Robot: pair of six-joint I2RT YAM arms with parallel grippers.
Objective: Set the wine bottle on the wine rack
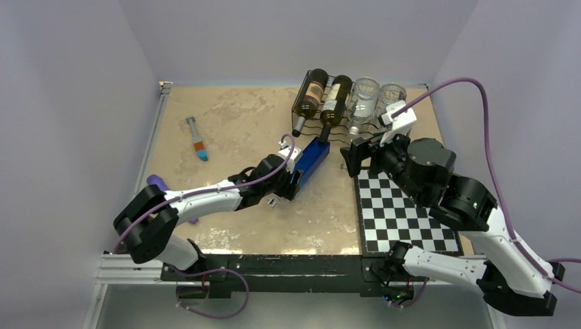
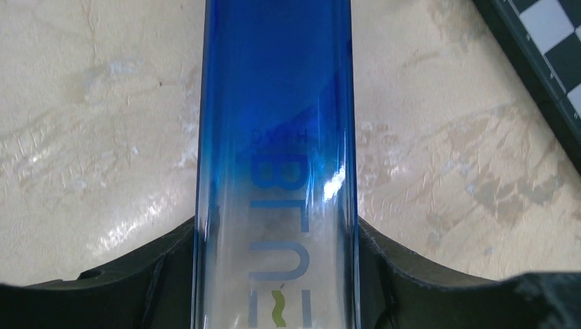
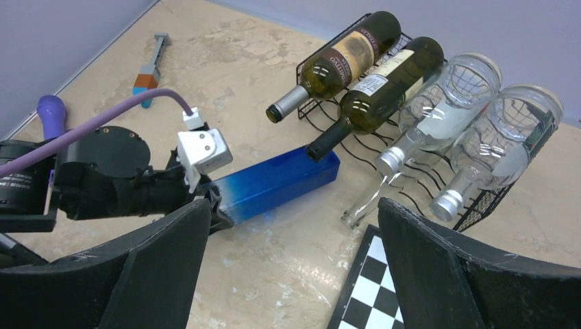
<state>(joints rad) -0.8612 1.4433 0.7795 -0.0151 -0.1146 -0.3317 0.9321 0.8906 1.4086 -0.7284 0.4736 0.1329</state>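
Note:
A blue square-sided wine bottle [image 1: 312,158] lies nearly level just in front of the wine rack, base toward it. My left gripper [image 1: 293,182] is shut on its paler near end; black fingers [image 2: 154,277] press both sides of the glass [image 2: 274,137]. The black wire wine rack [image 1: 310,127] at the back holds two dark bottles [image 1: 314,94] and two clear ones [image 1: 363,103], necks toward me. In the right wrist view the blue bottle's [image 3: 277,181] far end sits by a dark bottle's neck [image 3: 327,140]. My right gripper [image 1: 356,156] stands open and empty [image 3: 291,274] beside the rack [image 3: 481,204].
A black-and-white chessboard [image 1: 401,212] lies under the right arm, its corner [image 3: 363,295] below the right fingers. A small grey, orange and blue tool [image 1: 197,139] lies at the left. A purple object [image 1: 157,182] sits beside the left arm. Walls close in on three sides.

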